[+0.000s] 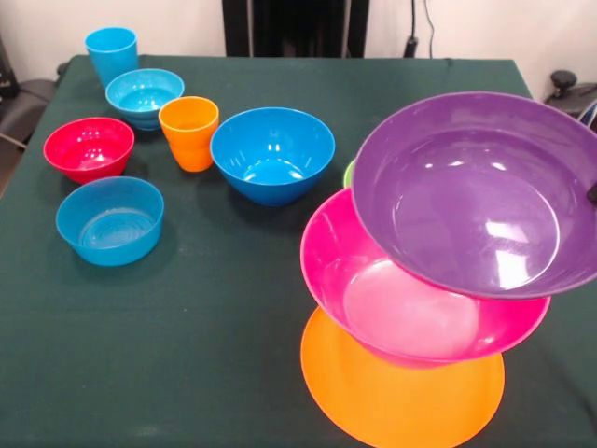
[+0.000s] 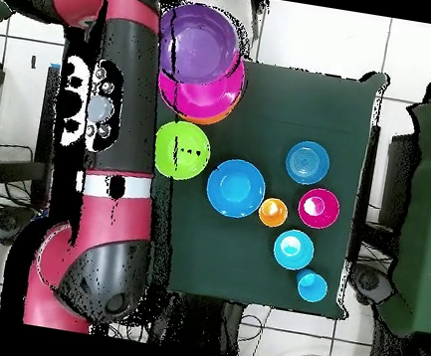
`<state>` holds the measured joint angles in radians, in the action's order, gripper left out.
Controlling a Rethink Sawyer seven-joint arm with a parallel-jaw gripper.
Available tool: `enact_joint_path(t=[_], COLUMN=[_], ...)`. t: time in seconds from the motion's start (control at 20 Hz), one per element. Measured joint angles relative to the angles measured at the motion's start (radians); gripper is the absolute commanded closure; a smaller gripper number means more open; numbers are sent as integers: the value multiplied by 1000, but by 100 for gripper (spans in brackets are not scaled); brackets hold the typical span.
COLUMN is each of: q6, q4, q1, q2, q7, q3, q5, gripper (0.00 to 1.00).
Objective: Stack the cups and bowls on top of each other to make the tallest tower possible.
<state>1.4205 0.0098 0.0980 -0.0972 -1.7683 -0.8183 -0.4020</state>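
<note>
The tower stands at the front right: a flat orange bowl point(image 1: 401, 387) as base, a pink bowl point(image 1: 410, 303) on it; I hold a tilted purple bowl point(image 1: 471, 196) above it. A green bowl point(image 2: 182, 149) sits apart on the table; only a sliver point(image 1: 349, 173) shows behind the tower. A large blue bowl point(image 1: 272, 154), the orange cup point(image 1: 189, 133), the light blue cup point(image 1: 112, 54), a red bowl point(image 1: 89, 147) and two small blue bowls point(image 1: 144, 96) point(image 1: 110, 219) stand at the left. A dark bit of my gripper point(image 1: 592, 193) shows by the purple bowl's rim.
The table point(image 1: 215, 336) has a dark green cloth. In the overhead view my red and black arm point(image 2: 124, 81) runs along the table's left side, next to the purple bowl point(image 2: 203, 43) and the pink bowl point(image 2: 211, 90). The loose pieces cluster at the right point(image 2: 308, 162).
</note>
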Motion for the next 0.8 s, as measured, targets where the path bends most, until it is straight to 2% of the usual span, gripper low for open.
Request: enact_joint_path(t=[0.6,0.8], q6=[-58,-76], q4=[0,0], q1=[-33,-43], q2=[-21,-27], q7=[25,25], q3=[-19,-40], q5=[-15,-43], gripper=[100,100])
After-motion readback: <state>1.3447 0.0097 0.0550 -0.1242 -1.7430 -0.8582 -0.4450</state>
